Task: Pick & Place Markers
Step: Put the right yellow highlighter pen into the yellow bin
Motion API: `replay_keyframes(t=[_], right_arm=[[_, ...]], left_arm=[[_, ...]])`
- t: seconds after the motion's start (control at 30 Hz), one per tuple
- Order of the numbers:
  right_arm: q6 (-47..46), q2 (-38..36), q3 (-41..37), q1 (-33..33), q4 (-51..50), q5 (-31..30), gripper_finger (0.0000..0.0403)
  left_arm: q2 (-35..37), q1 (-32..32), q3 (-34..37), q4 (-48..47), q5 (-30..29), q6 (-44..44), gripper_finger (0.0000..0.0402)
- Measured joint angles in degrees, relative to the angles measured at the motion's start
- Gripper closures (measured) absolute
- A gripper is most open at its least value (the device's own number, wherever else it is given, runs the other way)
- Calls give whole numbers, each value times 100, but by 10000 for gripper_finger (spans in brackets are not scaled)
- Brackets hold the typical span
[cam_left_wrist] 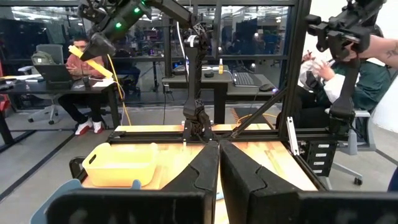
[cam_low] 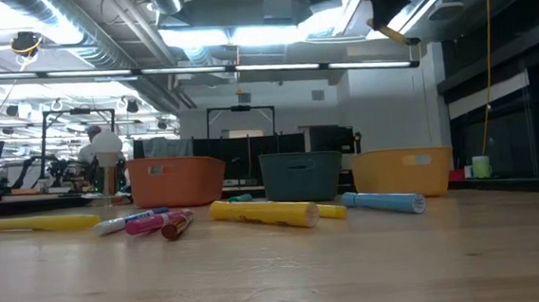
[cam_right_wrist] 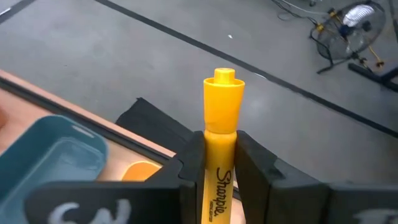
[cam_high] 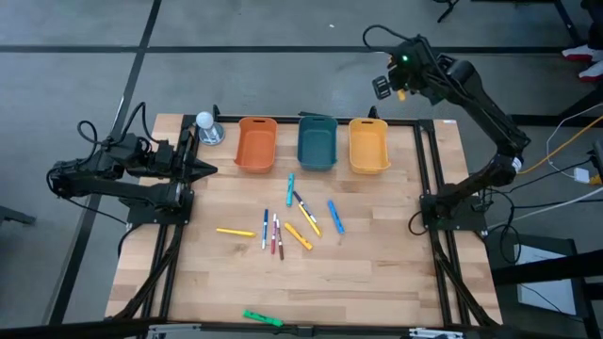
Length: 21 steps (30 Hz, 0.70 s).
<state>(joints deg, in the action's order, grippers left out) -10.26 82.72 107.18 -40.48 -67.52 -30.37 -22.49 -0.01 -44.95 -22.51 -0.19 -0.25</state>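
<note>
My right gripper is raised high beyond the table's far edge, behind the yellow bin, and is shut on a yellow marker. That marker also shows in the low view and as the yellow marker in the left wrist view. Several markers in yellow, blue, teal, red and white lie flat in the middle of the table. My left gripper waits shut at the table's left edge, its own fingers closed together. My right gripper pinches the yellow marker's barrel just behind its cap, between the two fingers. The cap end stands out past the fingertips. The marker is lifted clear, high above the table, and sits slanted in the low view.
An orange bin, a teal bin and the yellow bin stand in a row along the far edge. A white ball on a metal base sits at the far left corner. A bright green stick lies near the near edge. People sit beyond the table.
</note>
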Motion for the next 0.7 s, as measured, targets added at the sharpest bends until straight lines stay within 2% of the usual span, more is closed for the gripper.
replay_keyframes(t=[0.5,0.7], right_arm=[[-370,0,-2,-401,-240,69,338],[-775,-7,-4,-401,-436,460,338]], left_arm=[[0,0,0,1,0,0,391],[-1,0,0,-1,0,0,393]])
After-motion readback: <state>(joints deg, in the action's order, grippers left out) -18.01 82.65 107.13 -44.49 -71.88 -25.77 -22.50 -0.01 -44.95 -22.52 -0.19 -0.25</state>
